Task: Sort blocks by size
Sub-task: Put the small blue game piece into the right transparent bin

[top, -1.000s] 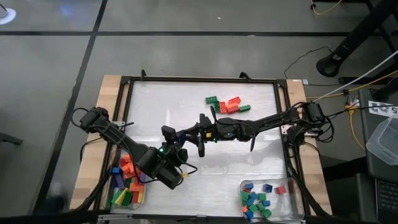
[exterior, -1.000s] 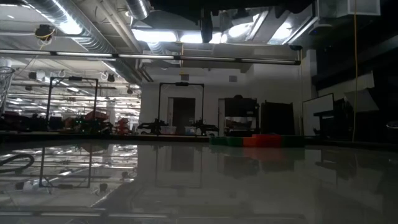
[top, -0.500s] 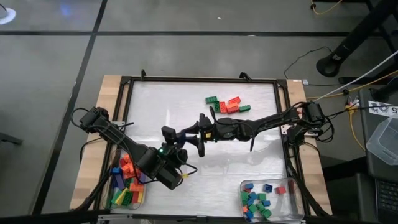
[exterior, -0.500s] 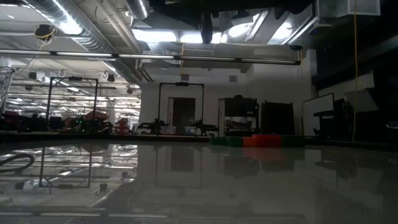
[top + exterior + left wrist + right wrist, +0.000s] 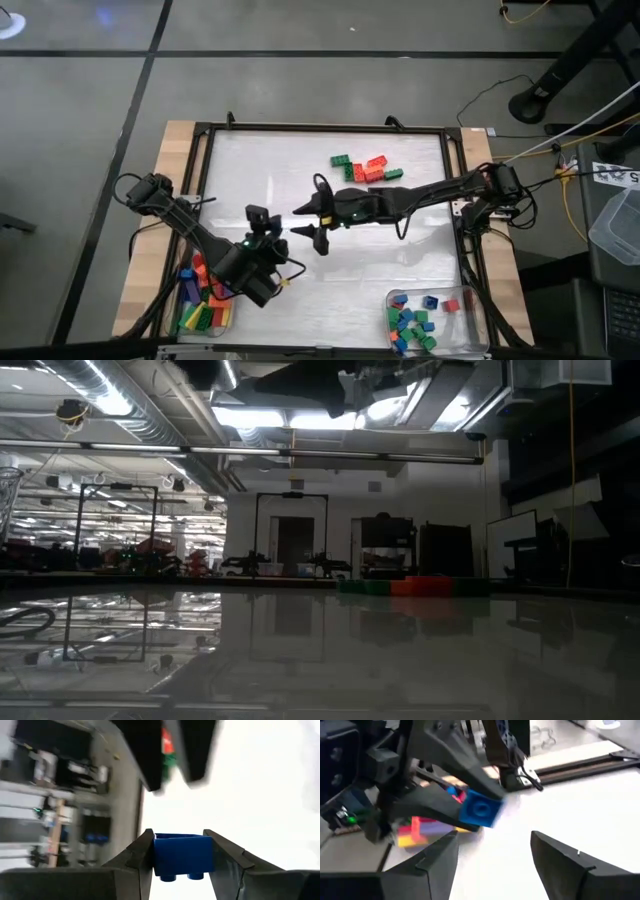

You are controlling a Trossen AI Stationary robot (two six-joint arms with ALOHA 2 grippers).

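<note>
A small blue block is lifted above the middle of the white table, with my left gripper shut on it. My right gripper stands open just to the block's right, facing it with nothing between its fingers; in its wrist view the block shows a little beyond its fingertips. A loose heap of red, green and orange blocks lies on the table toward the far edge. My left gripper pinches the blue block by two opposite side faces, one finger on each, at the fingers' free ends. The fingers reach in from the table's left. The block is clear of the table, its studs pointing back toward the wrist.
A clear tray at the near left holds longer blocks of mixed colours. A second clear tray at the near right holds small square blocks. A black frame runs round the table.
My right gripper has opened and let go of the blue block, which stays in my left gripper. My left gripper has drawn back a little toward the table's left with the block.
</note>
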